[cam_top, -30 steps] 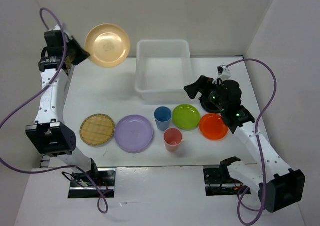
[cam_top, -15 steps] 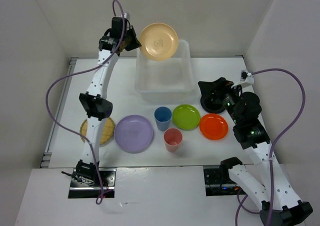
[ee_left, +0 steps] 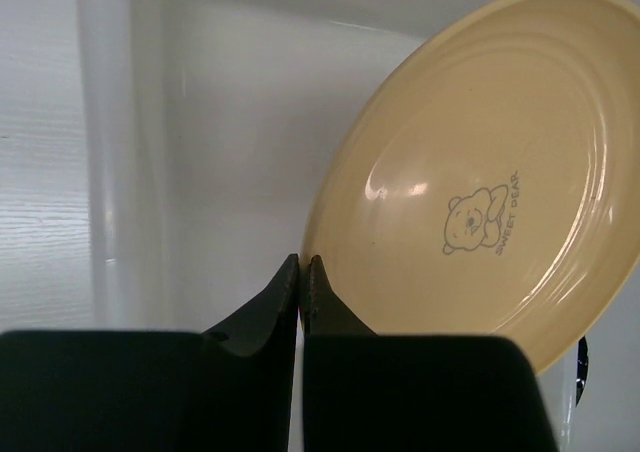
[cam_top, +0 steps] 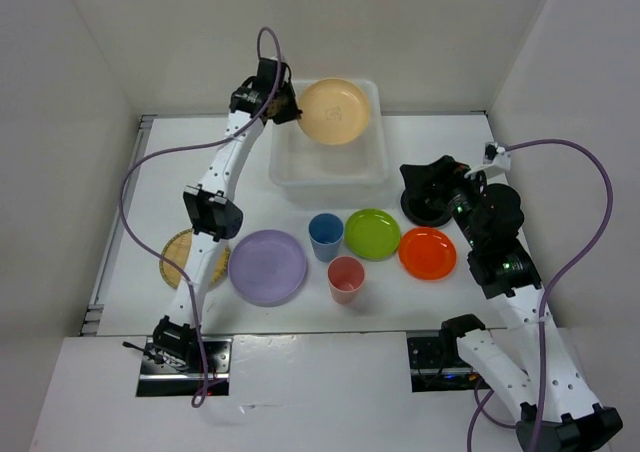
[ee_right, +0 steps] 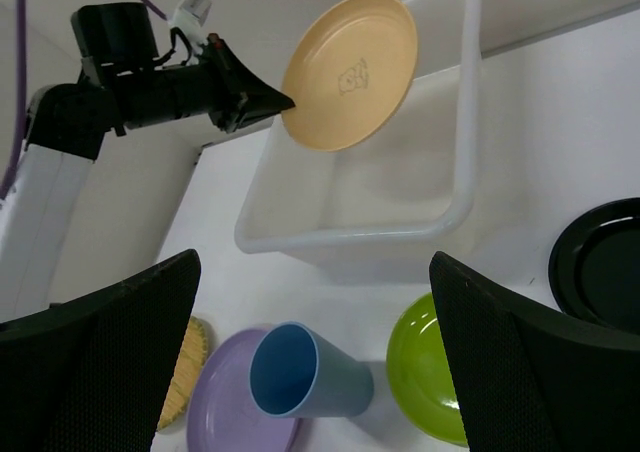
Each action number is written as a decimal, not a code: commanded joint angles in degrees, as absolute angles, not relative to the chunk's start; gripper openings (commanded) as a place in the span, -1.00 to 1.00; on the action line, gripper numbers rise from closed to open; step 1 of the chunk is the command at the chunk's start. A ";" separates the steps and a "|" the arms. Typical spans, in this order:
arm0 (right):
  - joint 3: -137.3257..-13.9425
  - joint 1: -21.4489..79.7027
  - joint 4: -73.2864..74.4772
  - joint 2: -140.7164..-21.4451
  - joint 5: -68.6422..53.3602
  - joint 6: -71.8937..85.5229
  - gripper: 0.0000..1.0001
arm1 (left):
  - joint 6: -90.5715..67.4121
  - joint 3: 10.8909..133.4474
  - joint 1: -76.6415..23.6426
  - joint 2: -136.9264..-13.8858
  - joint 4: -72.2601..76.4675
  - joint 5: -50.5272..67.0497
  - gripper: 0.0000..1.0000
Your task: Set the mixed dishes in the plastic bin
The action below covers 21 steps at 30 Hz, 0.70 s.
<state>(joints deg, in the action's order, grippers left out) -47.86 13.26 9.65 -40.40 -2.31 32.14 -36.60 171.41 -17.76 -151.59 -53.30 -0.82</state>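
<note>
Since half a second ago the left gripper [cam_top: 290, 112] has dropped the peach plate [cam_top: 334, 111] lower, so it now hangs tilted inside the outline of the plastic bin [cam_top: 330, 180], toward the bin's back end. The right arm has barely budged.

The plate is smooth, glossy and round, with faint rings and a little bear print reading "SWEET BEAR". The left fingers are pinched tight on its rim. The bin is a milky, see-through tub with rounded corners.

The right gripper [cam_top: 428, 174] is spread wide, hovering right of the bin over the glossy black plate [cam_top: 425, 212], which it partly covers.

In front of the bin are the blue cup [cam_top: 325, 235], pink cup [cam_top: 346, 277], lime green plate [cam_top: 372, 233], orange plate [cam_top: 427, 252] and lavender plate [cam_top: 267, 266]. The woven bamboo plate [cam_top: 178, 257], front-left of the bin, is half hidden behind the left arm.
</note>
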 commanded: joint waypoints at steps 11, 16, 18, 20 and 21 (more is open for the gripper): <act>-48.25 12.74 11.07 -38.41 -2.20 32.87 0.99 | -40.25 174.73 -18.72 -160.13 -49.39 -4.57 -1.00; -48.25 12.74 11.07 -37.88 -2.20 32.87 0.99 | -41.57 175.86 -19.25 -161.98 -48.26 -4.57 -0.97; -48.25 12.74 11.60 -37.36 -2.20 32.87 0.99 | -42.19 176.48 -19.25 -162.60 -48.25 -4.57 -0.83; -48.25 12.74 11.60 -37.35 -2.20 32.87 0.99 | -42.19 177.09 -19.25 -163.21 -48.25 -4.57 -0.72; -48.25 12.74 11.60 -37.35 -2.20 32.87 0.99 | -42.19 177.10 -19.25 -163.82 -48.25 -4.05 -0.72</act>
<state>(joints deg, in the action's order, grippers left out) -47.86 13.21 11.73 -38.15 -2.33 32.58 -40.75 174.36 -19.00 -162.25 -50.78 -4.23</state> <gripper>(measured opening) 0.997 0.135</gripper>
